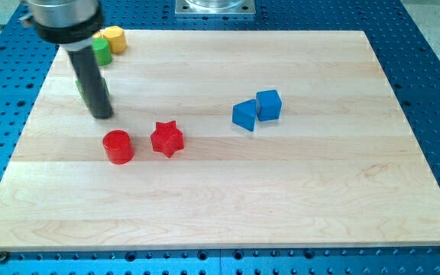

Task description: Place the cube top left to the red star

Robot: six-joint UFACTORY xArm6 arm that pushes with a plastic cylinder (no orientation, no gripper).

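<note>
Wooden board [296,198] on a blue perforated table [434,46]; several blocks visible. Blue cube [269,105] right of centre, touching a blue wedge-like block [244,115] on its left. Red star [166,139] left of centre, well apart from the cube; red cylinder [118,147] just beside the star, on its left. Yellow block [113,38] and green block [101,51] at the top-left corner, adjoining; 1 further green block [79,88] mostly hidden behind the rod. My tip [102,115] stands above and left of the red cylinder, touching no block. No fingers fitted: nothing grasped.

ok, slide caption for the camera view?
My tip rests up-left of the red cylinder and red star; blue cube sits right of centre.
</note>
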